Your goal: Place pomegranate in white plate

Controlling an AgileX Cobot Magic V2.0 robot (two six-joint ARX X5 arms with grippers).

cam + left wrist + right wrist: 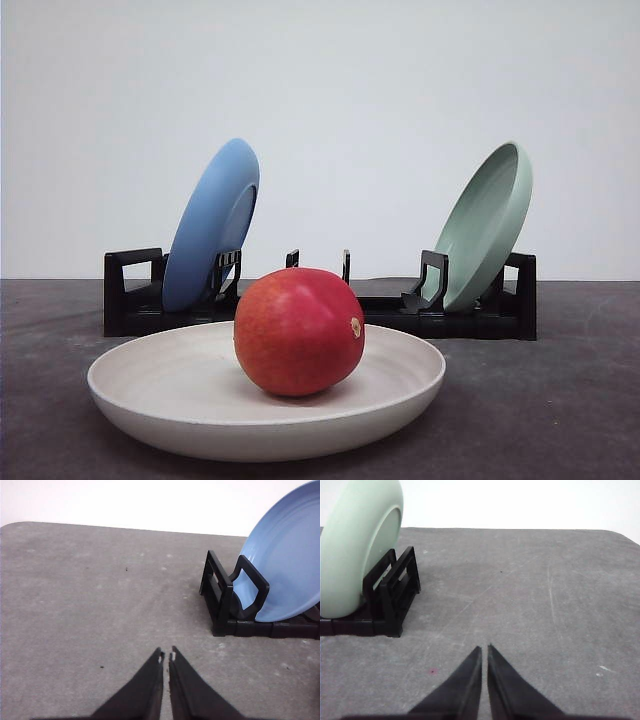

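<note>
The red pomegranate (299, 331) rests in the middle of the white plate (150, 385), which lies flat on the grey table at the front of the front view. A small tan spot shows on the fruit's right side. My left gripper (166, 656) is shut, its black fingers nearly touching over bare table, with nothing between them. In the right wrist view my right gripper (484, 649) is shut too, over bare table and holding nothing.
A black dish rack (134, 295) stands behind the white plate. A blue plate (211, 222) leans in its left end and a pale green plate (485, 225) in its right end. Both show in the wrist views: blue plate (287, 565), green plate (357, 545).
</note>
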